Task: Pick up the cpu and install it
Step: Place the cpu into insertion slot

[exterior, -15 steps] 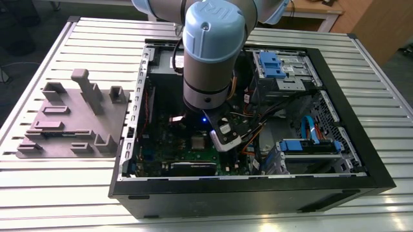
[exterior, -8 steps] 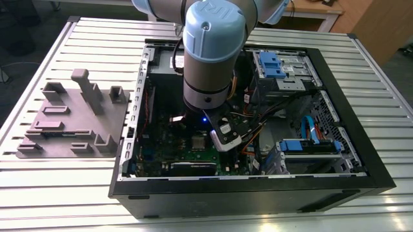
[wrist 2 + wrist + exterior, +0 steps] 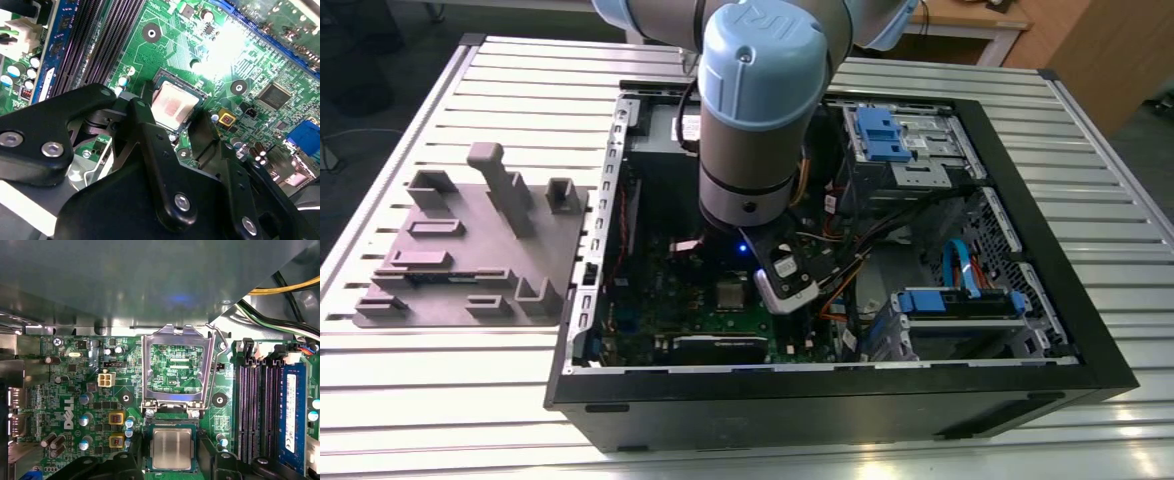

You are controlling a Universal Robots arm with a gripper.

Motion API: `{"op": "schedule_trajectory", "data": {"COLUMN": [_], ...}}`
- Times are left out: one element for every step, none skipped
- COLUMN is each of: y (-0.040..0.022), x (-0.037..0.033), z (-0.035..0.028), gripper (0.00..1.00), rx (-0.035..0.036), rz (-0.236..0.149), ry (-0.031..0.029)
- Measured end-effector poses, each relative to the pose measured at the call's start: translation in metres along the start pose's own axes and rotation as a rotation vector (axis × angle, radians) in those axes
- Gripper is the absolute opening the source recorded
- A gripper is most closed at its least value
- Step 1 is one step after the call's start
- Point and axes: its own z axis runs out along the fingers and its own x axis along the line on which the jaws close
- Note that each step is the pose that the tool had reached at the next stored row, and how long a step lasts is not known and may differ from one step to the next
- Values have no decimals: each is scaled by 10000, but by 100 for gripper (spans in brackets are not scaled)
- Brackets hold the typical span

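Hand straddles the shiny, square silver-grey cpu.

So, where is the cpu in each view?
Exterior view: the cpu is perhaps the pale square on the green board by the tip of the arm; too small to confirm.
First wrist view: the cpu lies next to the open metal frame.
Second wrist view: the cpu lies near the memory slots.
Shared landmark: the black memory slots, in both wrist views.
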Motion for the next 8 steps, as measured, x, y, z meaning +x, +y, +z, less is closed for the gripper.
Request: {"op": "schedule_trajectory", "data": {"y": [0,0,0,0,0,0,1,1], "x": [0,-1,-1,-1,-1,-1,-2,-2], "z": [0,0,0,1,0,-4,-12,-25], "gripper": [56,56,56,56,56,56,56,56], "rx": [1,2,3,2,2,0,-7,-8], "rz": [0,-1,-2,-2,-2,-2,-3,-4], "ry": [0,0,0,0,0,-1,-3,-4]}}
